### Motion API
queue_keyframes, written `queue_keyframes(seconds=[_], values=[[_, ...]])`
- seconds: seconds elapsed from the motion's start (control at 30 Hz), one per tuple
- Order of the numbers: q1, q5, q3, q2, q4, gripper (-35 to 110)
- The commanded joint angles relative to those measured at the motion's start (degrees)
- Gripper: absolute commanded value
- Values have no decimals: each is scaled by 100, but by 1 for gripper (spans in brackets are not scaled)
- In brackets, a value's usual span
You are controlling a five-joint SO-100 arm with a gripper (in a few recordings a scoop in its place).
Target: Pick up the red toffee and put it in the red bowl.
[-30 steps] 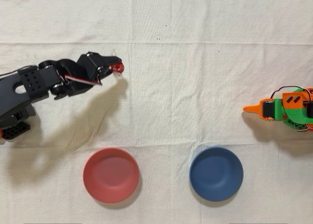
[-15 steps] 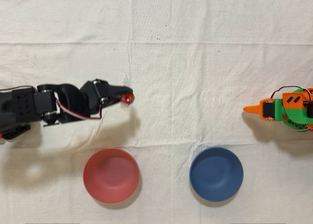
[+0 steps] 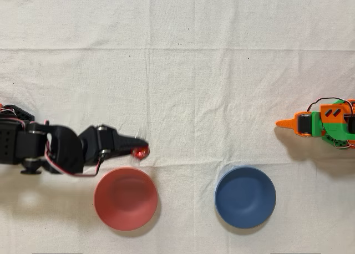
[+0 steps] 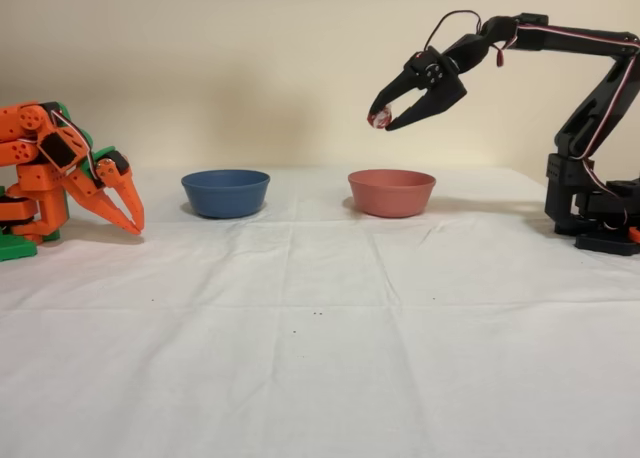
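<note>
Swung down the overhead view since a second ago, the gripper (image 3: pixel 140 151) is closed on the red toffee (image 4: pixel 379 119), held high just off the red bowl's (image 3: pixel 105 205) rim; light, slippery foil, best pinched across its round body.

toffee (image 3: pixel 141 152): held in the gripper (image 3: pixel 140 149), well above the cloth (image 3: pixel 183 87), at one o'clock of the red bowl (image 3: pixel 126 198) in the overhead view
second bowl (image 3: pixel 245 197): three o'clock of the red bowl
idle arm (image 3: pixel 324 123): one o'clock of the second bowl
</note>
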Motion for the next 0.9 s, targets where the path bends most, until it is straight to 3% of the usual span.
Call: queue_keyframes(seconds=[0.0, 0.43, 0.87], values=[[554, -114, -211, 439, 9, 12], [2030, -1020, 1055, 422, -1222, 13], [2285, -1310, 1881, 229, -1749, 13]])
